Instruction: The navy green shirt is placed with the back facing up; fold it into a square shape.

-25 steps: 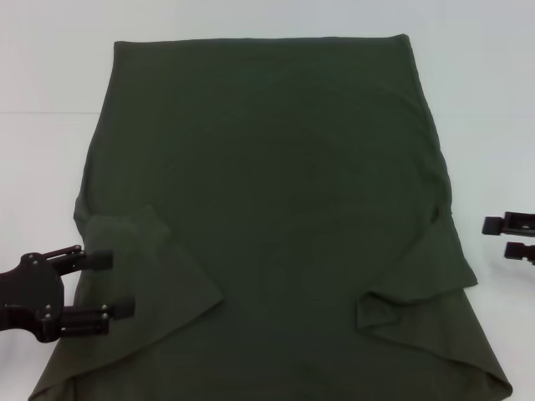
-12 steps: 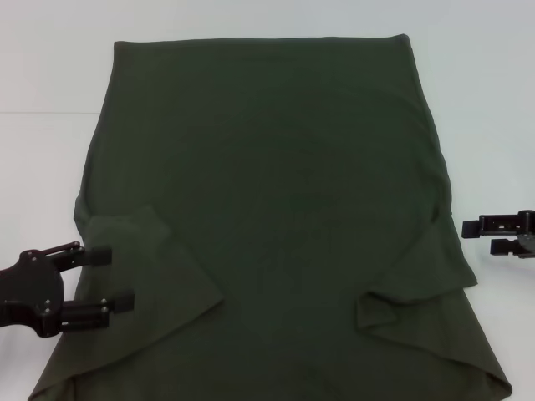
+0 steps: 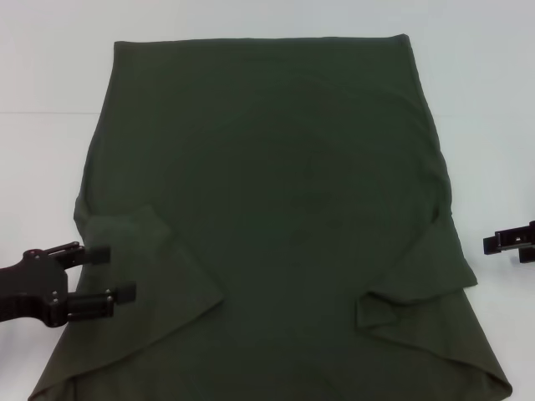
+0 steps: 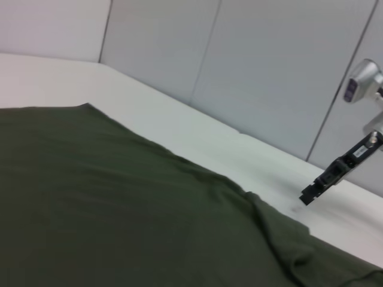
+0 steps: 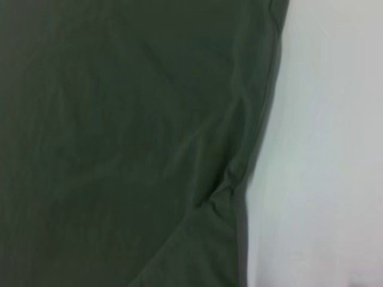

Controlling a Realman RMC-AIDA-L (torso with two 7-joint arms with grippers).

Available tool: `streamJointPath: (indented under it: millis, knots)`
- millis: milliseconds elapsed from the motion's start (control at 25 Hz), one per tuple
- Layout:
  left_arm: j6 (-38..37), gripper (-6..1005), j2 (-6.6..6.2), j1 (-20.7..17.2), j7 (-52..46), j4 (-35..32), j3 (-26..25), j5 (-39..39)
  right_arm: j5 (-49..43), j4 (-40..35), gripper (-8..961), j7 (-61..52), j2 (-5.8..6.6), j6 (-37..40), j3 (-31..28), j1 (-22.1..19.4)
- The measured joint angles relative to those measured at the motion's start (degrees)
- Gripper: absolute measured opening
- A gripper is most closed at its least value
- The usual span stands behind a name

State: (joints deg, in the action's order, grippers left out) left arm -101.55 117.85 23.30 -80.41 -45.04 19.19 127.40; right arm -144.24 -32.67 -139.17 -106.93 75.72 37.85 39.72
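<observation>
Clearly the dark green shirt [image 3: 267, 209] lies flat, back up, across the white desk [image 3: 50, 67], both sleeves already turned in over its body. It looks soft and light, so it should drape and wrinkle if dragged; a pinch at a side edge or hem corner seems best. At the shirt's left edge the left gripper [image 3: 107, 274] hovers with jaws apart, holding nothing. Beside the shirt's right edge sits the right gripper [image 3: 501, 243], its jaws open.

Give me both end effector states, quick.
Left end effector: open, empty, at the shirt's left sleeve.
Right end effector: open, empty, off the shirt's right edge.
</observation>
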Motion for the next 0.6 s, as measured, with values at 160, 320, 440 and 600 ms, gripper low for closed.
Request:
streamJointPath:
  millis: [160, 320, 440, 600]
  knots:
    - [1.3, 888, -0.05, 0.1, -0.2, 0.7, 0.2, 0.0, 0.2, 0.0, 840, 0.1, -0.46, -0.4, 0.0, 0.3]
    - [1.4, 888, -0.13, 0.3, -0.4, 0.7, 0.2, -0.2, 0.2, 0.0, 839, -0.2, -0.61, -0.2, 0.0, 1.3]
    - [1.4, 888, -0.27, 0.6, -1.3, 0.7, 0.2, -0.1, 0.1, 0.0, 839, -0.4, -0.93, 0.0, 0.0, 2.0]
    - [1.4, 888, -0.32, 0.5, -1.6, 0.7, 0.2, 0.1, -0.1, 0.2, 839, -0.4, -1.69, -0.3, 0.9, 2.7]
